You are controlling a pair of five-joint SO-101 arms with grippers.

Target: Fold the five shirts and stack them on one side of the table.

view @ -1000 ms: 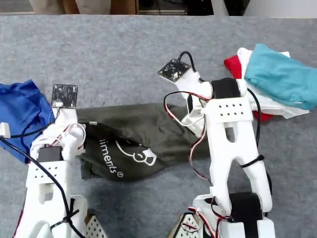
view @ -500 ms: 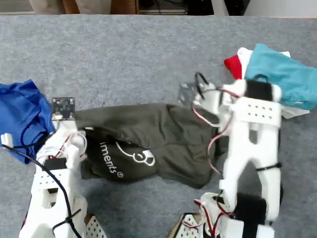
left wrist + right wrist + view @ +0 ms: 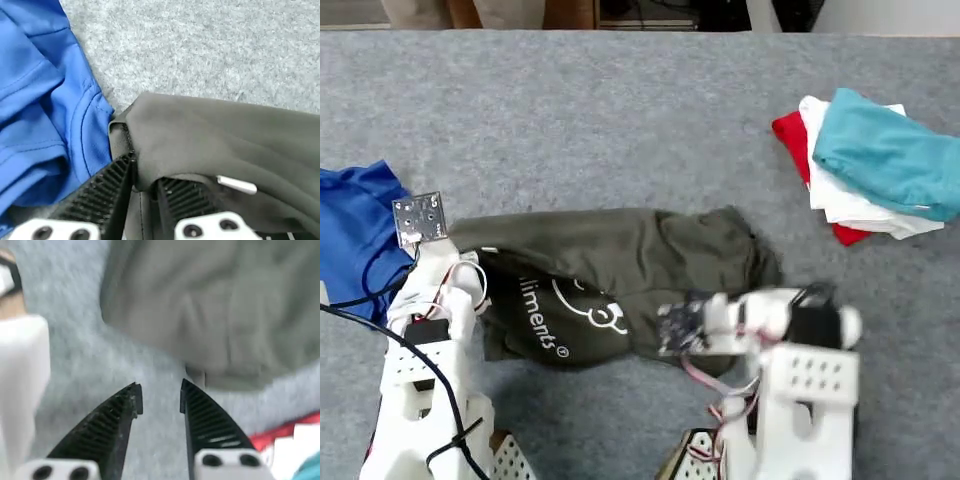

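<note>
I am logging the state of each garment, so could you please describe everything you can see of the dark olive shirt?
The dark olive shirt looks like soft, matte fabric, with a white printed design and lettering on its front. It lies crumpled and partly folded over itself on the grey table, stretched sideways between the arms. The left gripper is shut on a fold at the end bordering the blue shirt. The right gripper is open beside its edge, holding nothing.
</note>
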